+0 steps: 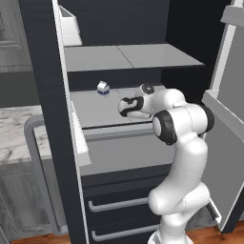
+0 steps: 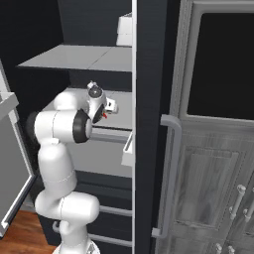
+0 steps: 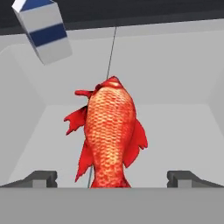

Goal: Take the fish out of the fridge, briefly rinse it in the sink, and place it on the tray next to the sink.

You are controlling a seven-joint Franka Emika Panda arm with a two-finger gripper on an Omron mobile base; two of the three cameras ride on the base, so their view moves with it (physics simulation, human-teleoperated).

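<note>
Lying between the open end effector (image 3: 112,178) fingertips, fish (image 3: 110,135).

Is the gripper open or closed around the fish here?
Open. In the hand view the gripper has its fingertips spread wide apart, clear of the fish lying between them on the fridge shelf.

White marble counter (image 1: 14,128), grey panelled cabinets (image 2: 213,198), wooden floor (image 1: 214,236)
</note>
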